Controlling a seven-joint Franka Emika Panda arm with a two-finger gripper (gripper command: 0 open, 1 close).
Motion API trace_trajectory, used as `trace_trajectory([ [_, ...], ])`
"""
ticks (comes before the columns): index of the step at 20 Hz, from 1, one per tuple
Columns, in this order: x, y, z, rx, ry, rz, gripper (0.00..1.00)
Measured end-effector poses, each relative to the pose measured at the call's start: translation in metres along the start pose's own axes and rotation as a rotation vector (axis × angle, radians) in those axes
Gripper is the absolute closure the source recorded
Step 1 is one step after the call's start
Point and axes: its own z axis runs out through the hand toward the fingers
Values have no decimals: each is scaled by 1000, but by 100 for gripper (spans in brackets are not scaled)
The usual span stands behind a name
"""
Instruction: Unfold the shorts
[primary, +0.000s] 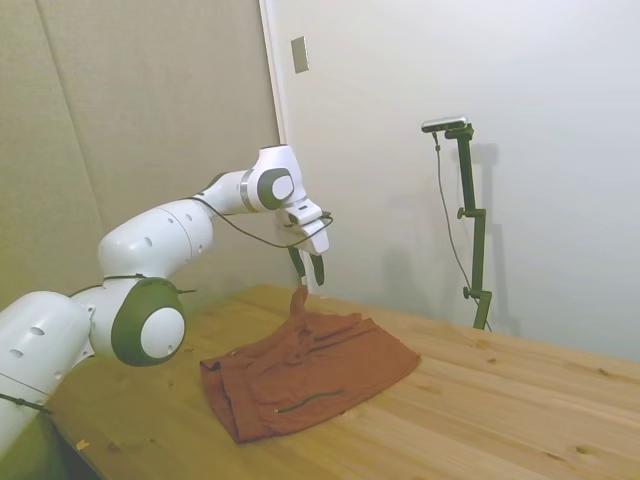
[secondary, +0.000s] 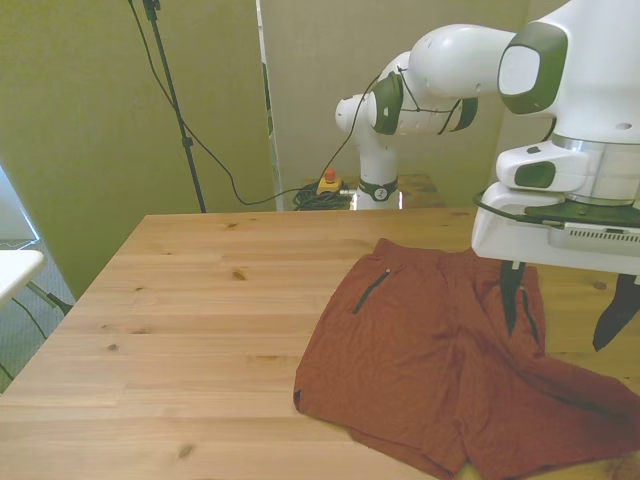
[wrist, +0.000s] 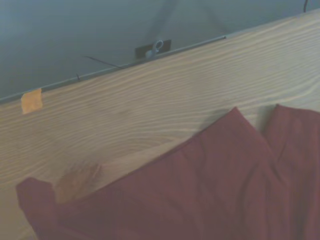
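Rust-brown wrinkled fabric shorts (primary: 310, 375) spread on wooden table (primary: 500, 400).
Two-finger gripper (primary: 308, 268) hangs above, fingers parted, holding nothing.

The side camera is standing off the counter (primary: 500, 400), watching the arm reaching in from its left. The front camera is facing the robot's base across it. The wrist camera is hovering close. All are sharing the shorts (secondary: 430, 360).

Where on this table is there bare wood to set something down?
Bare wood lies across the table on the front view's left of the shorts, up to that edge. The front view's right is crowded: the shorts spread there with the gripper above them.
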Motion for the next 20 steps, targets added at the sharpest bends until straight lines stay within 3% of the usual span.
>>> trace_trajectory([
  [7,4,6,-10,-5,-35,-155,0],
  [14,-11,14,-63,3,-79,-235,0],
  [20,-16,29,-120,17,-80,-245,0],
])
